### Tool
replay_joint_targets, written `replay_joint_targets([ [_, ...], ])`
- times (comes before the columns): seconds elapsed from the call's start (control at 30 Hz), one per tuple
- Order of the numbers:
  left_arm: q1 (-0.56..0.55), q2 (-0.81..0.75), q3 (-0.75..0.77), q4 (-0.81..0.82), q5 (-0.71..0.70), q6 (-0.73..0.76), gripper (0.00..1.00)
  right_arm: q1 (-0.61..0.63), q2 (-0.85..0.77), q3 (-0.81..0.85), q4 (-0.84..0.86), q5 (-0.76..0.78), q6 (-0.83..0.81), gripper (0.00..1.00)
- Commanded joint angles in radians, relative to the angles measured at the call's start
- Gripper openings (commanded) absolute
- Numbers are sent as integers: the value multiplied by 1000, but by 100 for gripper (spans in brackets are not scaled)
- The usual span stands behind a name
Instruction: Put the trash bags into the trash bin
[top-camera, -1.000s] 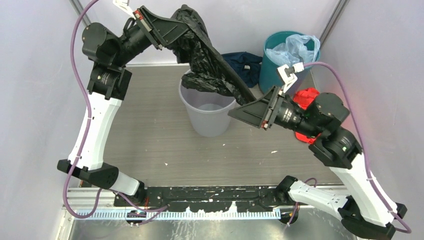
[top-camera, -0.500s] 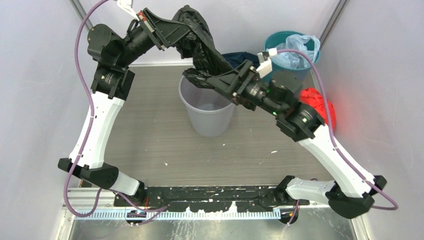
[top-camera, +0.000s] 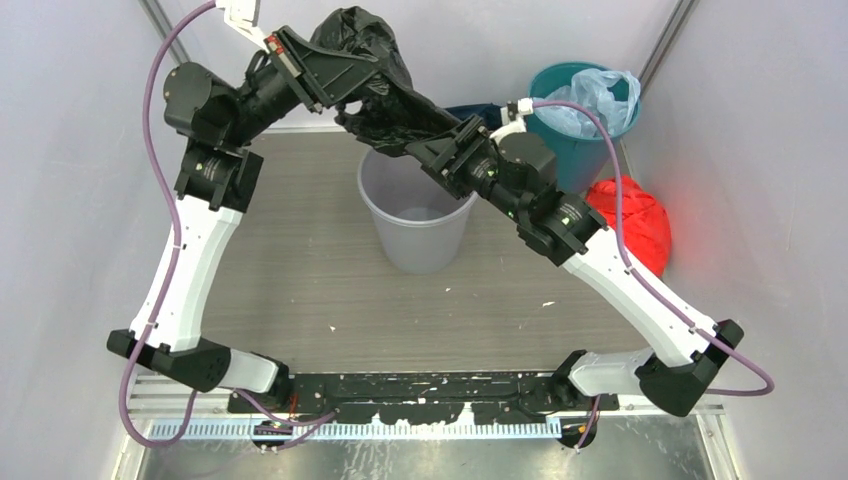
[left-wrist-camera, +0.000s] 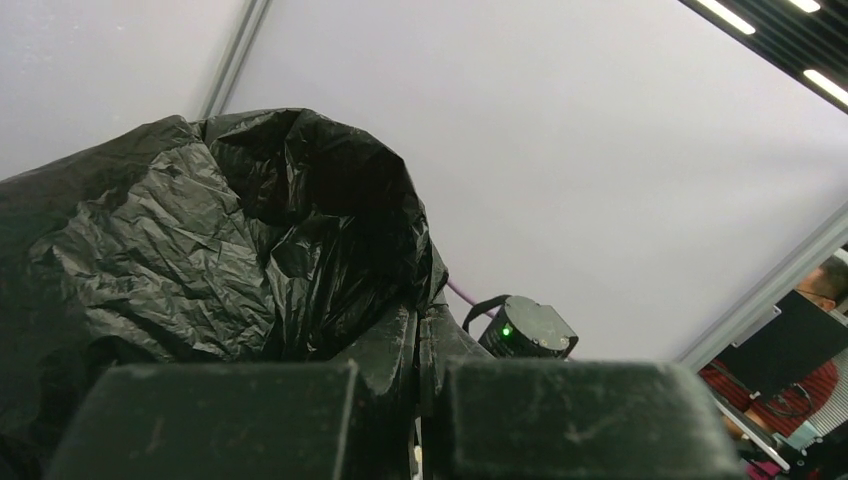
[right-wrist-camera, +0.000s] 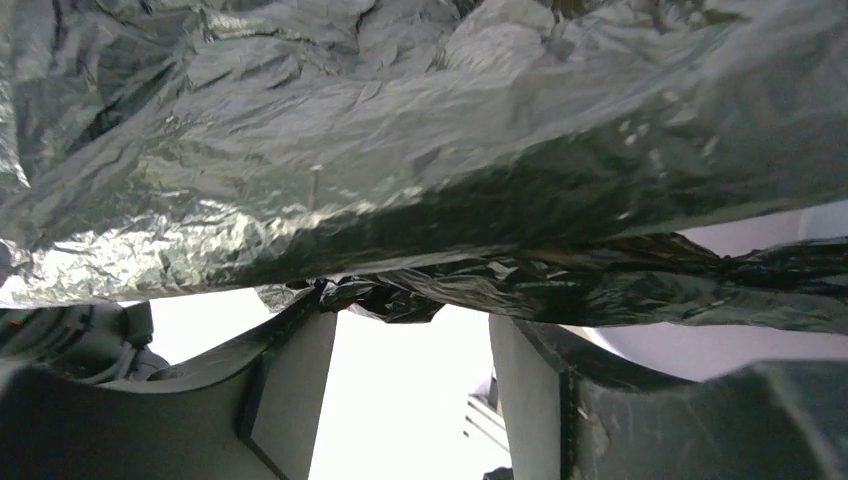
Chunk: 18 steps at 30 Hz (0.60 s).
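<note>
One black bag (top-camera: 385, 75) hangs bunched above the grey bin's (top-camera: 420, 245) far rim, not yet in | our left gripper (left-wrist-camera: 425, 385), jaws pressed together, pinches its film to hold it high | our right gripper (right-wrist-camera: 410, 335), jaws spread at the sagging fold, looks set to gather it, we judge.

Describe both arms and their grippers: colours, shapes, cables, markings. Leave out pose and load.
Both the left arm and right arm have white shell links between round black joints. A purple cable loops along each to a white plug at the wrist. The left gripper and right gripper are matte black, with two blocky fingers each.
</note>
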<state>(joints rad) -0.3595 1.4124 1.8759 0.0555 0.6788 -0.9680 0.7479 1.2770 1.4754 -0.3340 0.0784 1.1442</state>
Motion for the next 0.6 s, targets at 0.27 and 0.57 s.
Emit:
replay_joint_targets([
  [0.27, 4, -72, -50, 104, 21, -35, 0, -19, -49, -155, 444, 71, 75, 61],
  [0.57, 4, -67, -48, 112, 19, -49, 0, -23, -66, -253, 642, 52, 111, 63],
])
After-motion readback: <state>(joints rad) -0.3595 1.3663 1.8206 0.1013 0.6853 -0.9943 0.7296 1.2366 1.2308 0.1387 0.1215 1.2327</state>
